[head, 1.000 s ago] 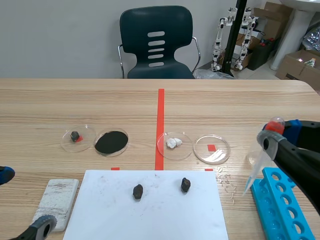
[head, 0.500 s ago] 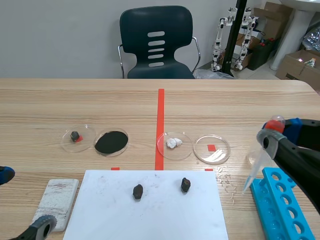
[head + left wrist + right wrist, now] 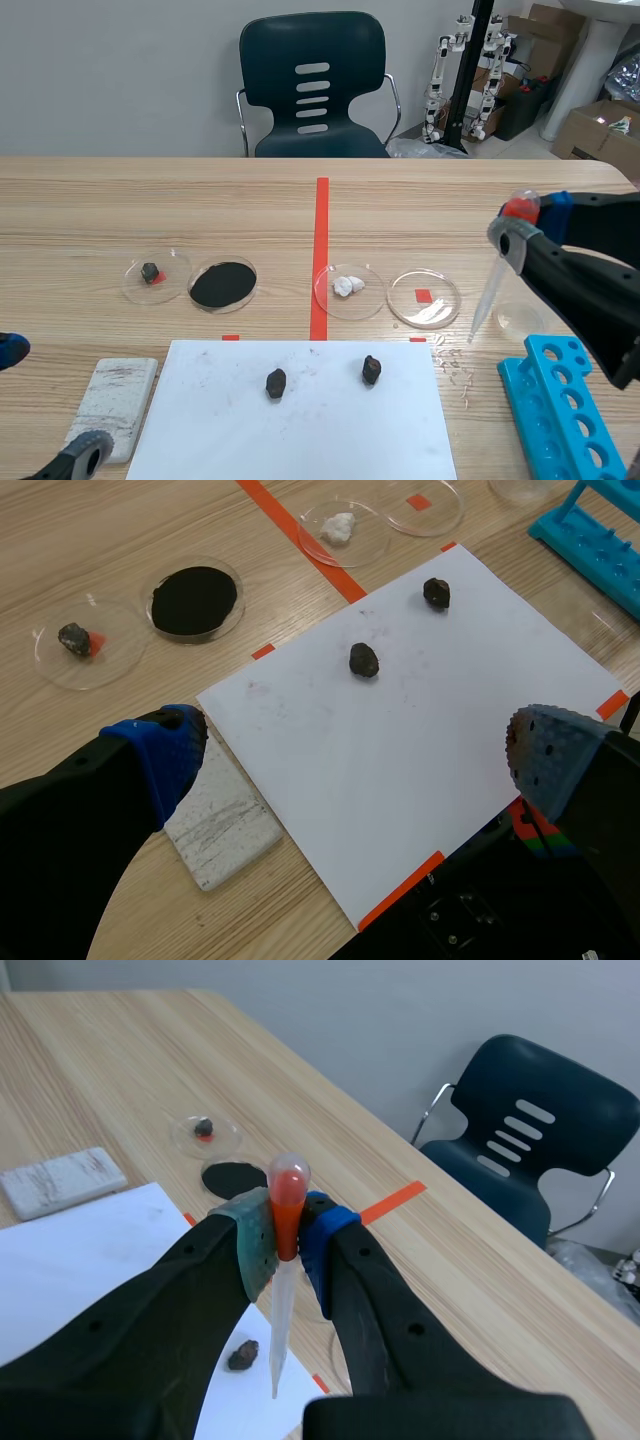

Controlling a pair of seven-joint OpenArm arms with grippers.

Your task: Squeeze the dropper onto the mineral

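Note:
My right gripper point(image 3: 522, 228) point(image 3: 287, 1232) is shut on a clear plastic dropper point(image 3: 488, 291) point(image 3: 279, 1322) with a red band around its bulb. The dropper hangs tip down, just right of an empty petri dish point(image 3: 424, 298). A white mineral point(image 3: 347, 285) point(image 3: 338, 526) lies in the neighbouring dish. Two dark minerals point(image 3: 276, 382) point(image 3: 371, 370) rest on a white sheet point(image 3: 300, 425). One of them point(image 3: 242, 1356) shows near the dropper tip in the right wrist view. My left gripper point(image 3: 355, 770) stands open to the left of the sheet, holding nothing.
At the left are a dish with a small dark mineral point(image 3: 150, 271) and a dish of black powder point(image 3: 222, 284). A white streak plate point(image 3: 112, 403) lies beside the sheet. A blue tube rack point(image 3: 560, 410) and a small glass dish point(image 3: 520, 318) stand under my right arm.
My right gripper has risen and moved left and away from the blue rack, carrying the dropper. Its tip now hangs beside the empty petri dish. The left arm has kept still.

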